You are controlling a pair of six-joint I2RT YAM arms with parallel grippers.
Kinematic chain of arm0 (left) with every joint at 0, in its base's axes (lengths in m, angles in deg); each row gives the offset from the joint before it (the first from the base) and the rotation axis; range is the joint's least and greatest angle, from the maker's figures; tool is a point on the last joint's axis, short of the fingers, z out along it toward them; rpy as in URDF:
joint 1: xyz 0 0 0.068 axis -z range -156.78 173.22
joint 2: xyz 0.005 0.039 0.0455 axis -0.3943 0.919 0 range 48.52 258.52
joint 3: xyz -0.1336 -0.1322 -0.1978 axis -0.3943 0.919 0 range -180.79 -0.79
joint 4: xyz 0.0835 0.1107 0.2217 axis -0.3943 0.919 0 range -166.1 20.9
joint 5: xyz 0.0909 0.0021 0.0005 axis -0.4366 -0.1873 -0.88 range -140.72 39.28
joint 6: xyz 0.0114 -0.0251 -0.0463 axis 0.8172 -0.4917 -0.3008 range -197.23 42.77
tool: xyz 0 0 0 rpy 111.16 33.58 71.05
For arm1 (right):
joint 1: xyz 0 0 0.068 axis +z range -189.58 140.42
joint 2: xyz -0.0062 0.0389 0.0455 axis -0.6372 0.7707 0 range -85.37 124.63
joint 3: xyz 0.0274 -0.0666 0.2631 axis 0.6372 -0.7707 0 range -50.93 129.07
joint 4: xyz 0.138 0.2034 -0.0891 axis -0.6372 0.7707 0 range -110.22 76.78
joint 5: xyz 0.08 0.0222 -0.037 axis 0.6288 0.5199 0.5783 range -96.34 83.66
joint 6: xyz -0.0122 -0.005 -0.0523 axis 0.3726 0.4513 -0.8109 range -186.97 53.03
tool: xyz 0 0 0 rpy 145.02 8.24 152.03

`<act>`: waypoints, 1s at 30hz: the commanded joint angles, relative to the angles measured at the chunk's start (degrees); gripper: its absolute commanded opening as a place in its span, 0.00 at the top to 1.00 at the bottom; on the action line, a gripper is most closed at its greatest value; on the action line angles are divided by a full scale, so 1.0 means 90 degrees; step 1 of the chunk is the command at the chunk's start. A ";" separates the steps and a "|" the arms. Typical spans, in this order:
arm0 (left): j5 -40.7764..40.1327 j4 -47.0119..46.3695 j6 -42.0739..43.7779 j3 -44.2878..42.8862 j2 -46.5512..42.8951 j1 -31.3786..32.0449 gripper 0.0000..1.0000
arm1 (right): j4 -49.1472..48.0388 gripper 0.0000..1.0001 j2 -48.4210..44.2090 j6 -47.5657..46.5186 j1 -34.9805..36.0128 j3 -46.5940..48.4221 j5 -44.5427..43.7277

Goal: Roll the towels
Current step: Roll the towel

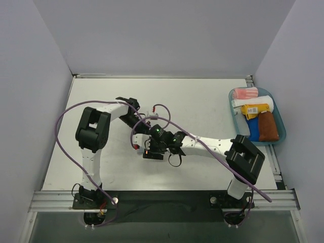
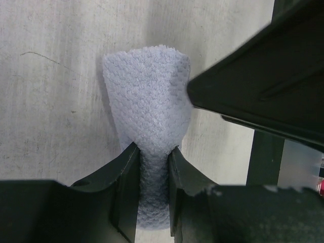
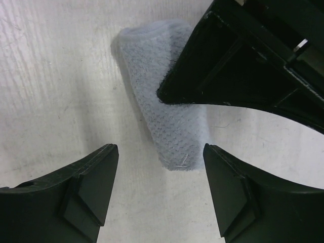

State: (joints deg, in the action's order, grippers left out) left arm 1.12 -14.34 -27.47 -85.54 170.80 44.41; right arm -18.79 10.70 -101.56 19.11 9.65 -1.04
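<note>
On the table [image 1: 202, 101], left gripper [image 2: 153, 149] pinches the light-blue towel [image 2: 147, 101] roll end-on; right gripper [image 3: 159, 152] gapes wide.

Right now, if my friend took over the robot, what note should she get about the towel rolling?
The left gripper has its jaws shut on the near end of the pale-blue towel.
The right gripper has its jaws open on either side of the same towel, not gripping it.
The pale-blue towel lies on the table and looks rolled into a tube.
The rust-brown towel sits in the teal tray at the right; I cannot tell if it is rolled.
Left to do: probably release the blue roll, then check the brown one.
</note>
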 commanded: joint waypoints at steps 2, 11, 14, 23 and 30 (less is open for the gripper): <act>-0.0583 -0.0046 0.0477 0.0022 0.0359 -0.0020 0.89 | -0.0480 0.29 0.0253 -0.0102 -0.0232 0.0027 -0.0003; -0.0554 0.0140 0.0594 -0.0114 0.0456 -0.0030 0.89 | -0.0657 0.28 0.0468 -0.0219 -0.0350 0.0008 0.0279; -0.0535 0.0315 0.0663 -0.0251 0.0573 -0.0040 0.88 | -0.0511 0.31 0.0546 -0.0287 -0.0350 0.0027 0.0581; -0.0359 0.1155 0.1102 -0.0788 0.1100 -0.0089 0.85 | -0.0550 0.37 0.0975 -0.0473 -0.0418 0.0046 0.0798; -0.0242 0.1955 0.1424 -0.1364 0.1695 -0.0157 0.85 | -0.0530 0.37 0.1142 -0.0561 -0.0448 0.0154 0.0817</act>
State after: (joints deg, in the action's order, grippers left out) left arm 4.40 2.01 -20.48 -96.16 181.36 43.51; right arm -25.39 19.79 -106.08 15.31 10.02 4.82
